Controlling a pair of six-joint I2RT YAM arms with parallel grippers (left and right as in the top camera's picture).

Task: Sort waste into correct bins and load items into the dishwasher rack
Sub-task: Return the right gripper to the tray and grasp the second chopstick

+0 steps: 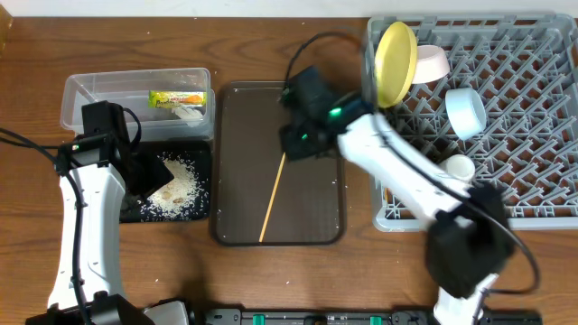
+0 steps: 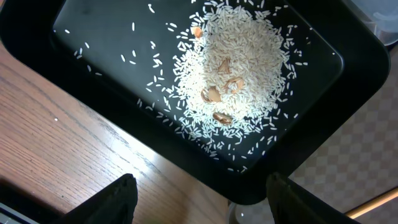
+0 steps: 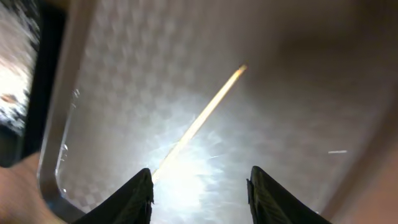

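One wooden chopstick (image 1: 273,197) lies slanted on the dark brown serving tray (image 1: 242,135). My right gripper (image 1: 293,147) hovers open over its far end. In the right wrist view the chopstick (image 3: 199,121) runs down beside the left finger, and nothing sits between the fingers of the right gripper (image 3: 200,196). My left gripper (image 1: 137,181) hangs open and empty over the black tray (image 1: 202,155). That tray holds a pile of rice (image 2: 242,68). The printed wrapper (image 1: 176,98) lies in the clear tub (image 1: 81,90). The dishwasher rack (image 1: 533,108) holds the upright yellow plate (image 1: 396,59), a white bowl (image 1: 431,63), the light blue bowl (image 1: 467,110) and the small cup (image 1: 459,166).
The serving tray lies between the two bins on the left and the rack on the right. Brown scraps (image 2: 214,94) sit in the rice. The wooden table (image 1: 271,271) runs along the front. The right arm (image 1: 406,171) stretches across the rack's near left corner.
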